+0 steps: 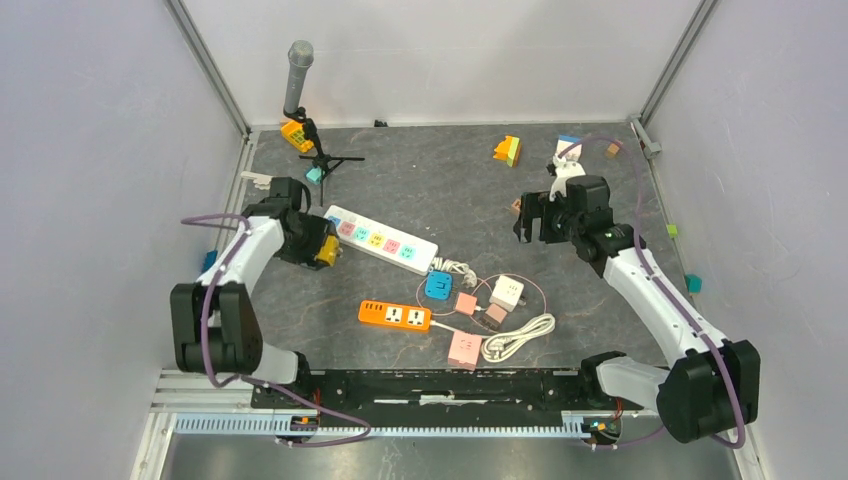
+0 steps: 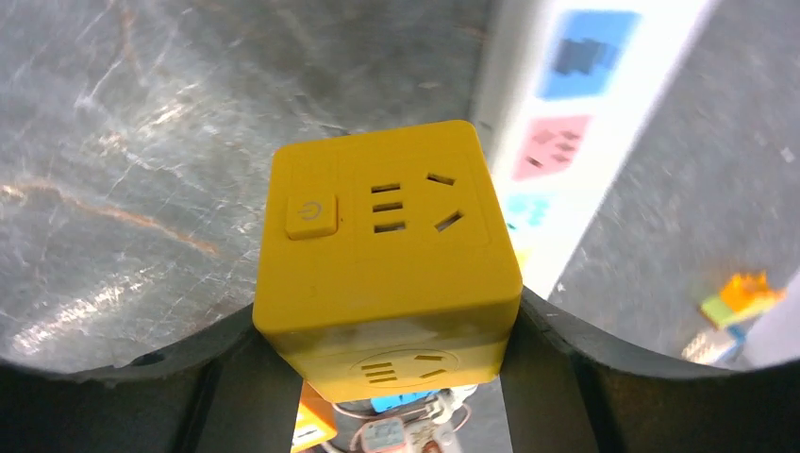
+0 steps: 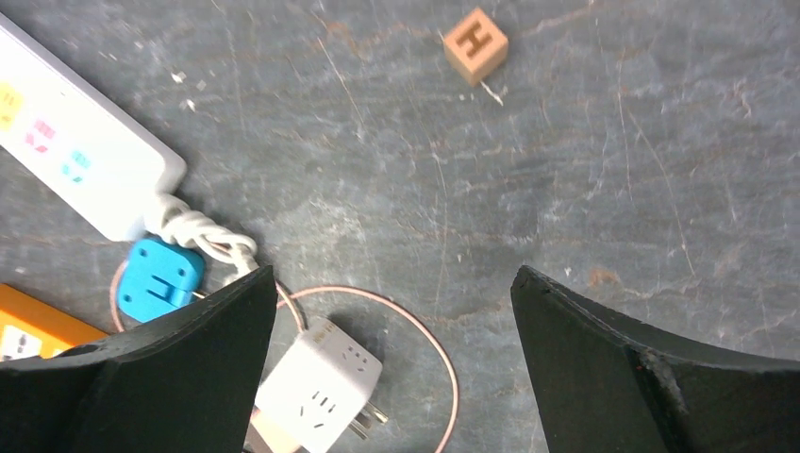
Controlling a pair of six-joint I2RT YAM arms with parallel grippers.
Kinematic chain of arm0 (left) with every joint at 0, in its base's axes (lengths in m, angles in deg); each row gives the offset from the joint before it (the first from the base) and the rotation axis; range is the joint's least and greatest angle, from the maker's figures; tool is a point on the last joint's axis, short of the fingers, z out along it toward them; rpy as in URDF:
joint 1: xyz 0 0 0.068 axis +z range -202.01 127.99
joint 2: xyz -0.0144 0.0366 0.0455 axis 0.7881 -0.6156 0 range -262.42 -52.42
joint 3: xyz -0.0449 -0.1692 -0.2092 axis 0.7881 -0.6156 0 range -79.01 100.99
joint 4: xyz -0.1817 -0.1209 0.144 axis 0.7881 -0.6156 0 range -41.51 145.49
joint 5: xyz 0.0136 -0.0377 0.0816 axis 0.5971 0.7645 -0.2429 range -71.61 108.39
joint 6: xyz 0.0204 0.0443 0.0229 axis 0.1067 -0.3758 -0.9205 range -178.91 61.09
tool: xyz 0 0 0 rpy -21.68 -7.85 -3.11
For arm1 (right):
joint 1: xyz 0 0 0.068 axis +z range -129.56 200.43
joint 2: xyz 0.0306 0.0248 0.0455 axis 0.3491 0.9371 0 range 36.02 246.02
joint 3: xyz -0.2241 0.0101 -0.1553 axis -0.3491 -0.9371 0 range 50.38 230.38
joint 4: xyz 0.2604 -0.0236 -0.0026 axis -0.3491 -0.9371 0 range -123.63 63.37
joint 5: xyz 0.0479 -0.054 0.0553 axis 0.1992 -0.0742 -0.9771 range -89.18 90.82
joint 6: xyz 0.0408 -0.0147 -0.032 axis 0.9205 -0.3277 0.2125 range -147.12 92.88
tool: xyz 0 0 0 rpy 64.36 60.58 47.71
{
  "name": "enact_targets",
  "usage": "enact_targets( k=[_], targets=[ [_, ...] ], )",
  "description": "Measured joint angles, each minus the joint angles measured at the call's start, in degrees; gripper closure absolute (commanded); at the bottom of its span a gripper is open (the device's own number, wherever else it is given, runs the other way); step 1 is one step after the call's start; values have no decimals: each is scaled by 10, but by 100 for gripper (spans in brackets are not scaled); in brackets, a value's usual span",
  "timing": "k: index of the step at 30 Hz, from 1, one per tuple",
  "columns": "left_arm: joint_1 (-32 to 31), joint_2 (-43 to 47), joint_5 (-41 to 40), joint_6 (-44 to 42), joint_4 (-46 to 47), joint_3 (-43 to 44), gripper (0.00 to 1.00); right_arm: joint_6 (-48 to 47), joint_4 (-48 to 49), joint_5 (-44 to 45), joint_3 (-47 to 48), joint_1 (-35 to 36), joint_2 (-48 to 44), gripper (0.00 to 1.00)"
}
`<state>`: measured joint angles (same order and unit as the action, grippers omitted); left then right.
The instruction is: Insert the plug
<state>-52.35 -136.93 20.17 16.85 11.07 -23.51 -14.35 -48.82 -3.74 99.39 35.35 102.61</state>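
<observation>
My left gripper [image 1: 322, 250] is shut on a yellow cube plug adapter [image 1: 327, 252], held at the left end of the white power strip [image 1: 385, 240] with coloured sockets. In the left wrist view the cube [image 2: 387, 236] sits between both fingers [image 2: 566, 349], button and socket faces showing, its prongs hidden. The strip [image 2: 566, 142] lies just beyond it to the right. My right gripper [image 1: 530, 215] is open and empty above the table. In the right wrist view it [image 3: 393, 274] hangs over bare table beside a white cube adapter [image 3: 321, 382].
An orange power strip [image 1: 395, 316], a blue plug [image 1: 438, 285], pink adapters [image 1: 465, 347] and a coiled white cable [image 1: 515, 338] lie at the centre front. A microphone on a tripod [image 1: 298, 75] stands at the back left. Toy blocks [image 1: 507, 150] lie at the back right.
</observation>
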Motion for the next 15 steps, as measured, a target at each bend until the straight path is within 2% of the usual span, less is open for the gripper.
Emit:
enact_targets(
  k=[8, 11, 15],
  targets=[
    [0, 125, 32, -173, 16, 27, 82, 12, -14, -9, 87, 0, -1, 2],
    [0, 172, 67, -209, 35, 25, 83, 21, -12, -8, 106, 0, -9, 2],
    [0, 248, 110, -226, 118, -10, 90, 39, 7, -4, 101, 0, -30, 2]
  ],
)
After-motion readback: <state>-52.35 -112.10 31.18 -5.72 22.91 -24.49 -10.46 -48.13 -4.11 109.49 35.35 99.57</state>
